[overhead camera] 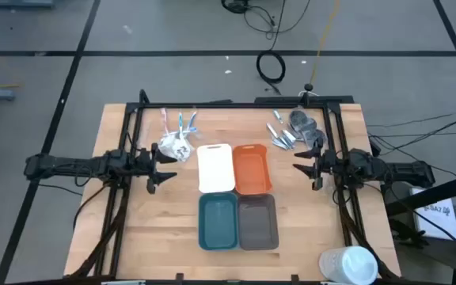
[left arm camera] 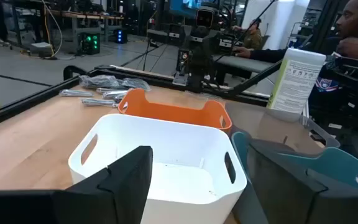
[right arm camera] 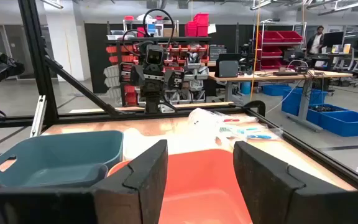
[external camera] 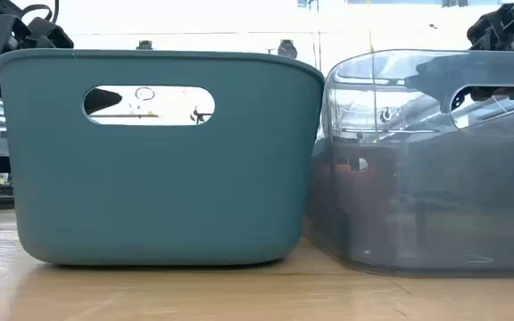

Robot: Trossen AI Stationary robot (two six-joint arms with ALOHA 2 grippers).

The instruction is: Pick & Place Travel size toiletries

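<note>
Starting from the left, the left gripper [overhead camera: 167,169] hovers beside the white tray [overhead camera: 215,167], its fingers released and grasping nothing. Nearest to it lies the first group of toiletries: a pile of white sachets [overhead camera: 175,146] on the tabletop [overhead camera: 133,237] and, just behind it, the pink and blue sticks [overhead camera: 182,121]. I judge that the step in hand is the first pick, because all four trays look empty. To do it well, the left gripper should come down on the edge of the sachet pile and take only one sachet, since they overlap and two may lift together.

In the middle stand four trays: the white one, an orange tray [overhead camera: 251,168], a teal tray [overhead camera: 218,219] and a grey tray [overhead camera: 257,221]. On the right, silver metallic pieces [overhead camera: 282,134] lie beside dark grey roundish pieces [overhead camera: 305,126], near the back corner. The right gripper [overhead camera: 305,167] waits close to them, fingers also released and empty. A white canister stands at the front right corner.

Counted: four trays, one canister, two grippers. Sticks seem about four; sachets and metal pieces overlap too much to count.
</note>
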